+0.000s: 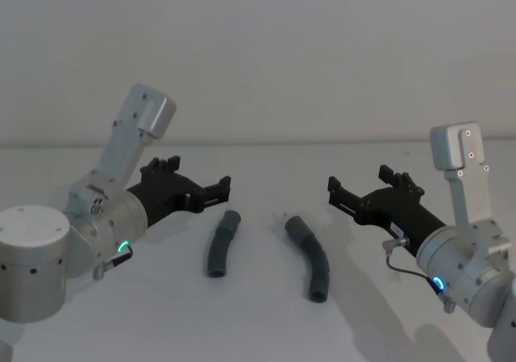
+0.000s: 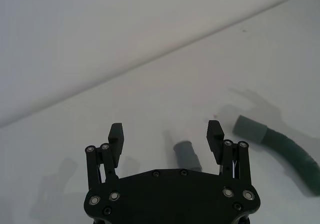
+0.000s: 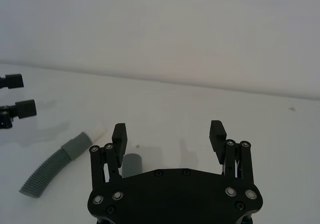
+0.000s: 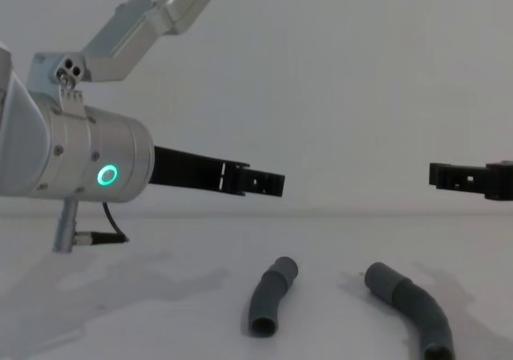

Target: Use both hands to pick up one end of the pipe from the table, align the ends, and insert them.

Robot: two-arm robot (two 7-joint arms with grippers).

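Plain pale wall behind, white matt table (image 1: 258, 330) in front; on it, two pipe pieces.

Left gripper (image 1: 219, 191): fingers spread wide with nothing between them, pointing inward at the other arm. The chest view puts it clear above the surface, with no contact.

Right gripper (image 1: 335, 194): same state, fingers apart and empty, pointing back at the left one. The two tools face each other across a gap.

Shorter piece (image 1: 222, 245): flat on the table, below and just ahead of the left gripper's tips.

Longer piece (image 1: 311, 259): flat on the table, below and just ahead of the right gripper's tips. The pieces lie side by side under the gap, apart and not touching.

Key relation: both long axes run roughly crosswise to the way the grippers point. Each piece reaches from under the fingertips back toward the robot's body, so the end nearest each tool is the far one.
- Left wrist view: short-piece collar (image 2: 186, 155) sits within the span of the open fingers, beyond their tips.
- Right wrist view: long-piece collar (image 3: 132, 164) shows just inside one finger, low against the palm.

Judgement: the left arm is nearer the shorter piece and the right arm nearer the longer. Each needs mostly a descent with a slight advance to bracket its collar, and no crossing over.
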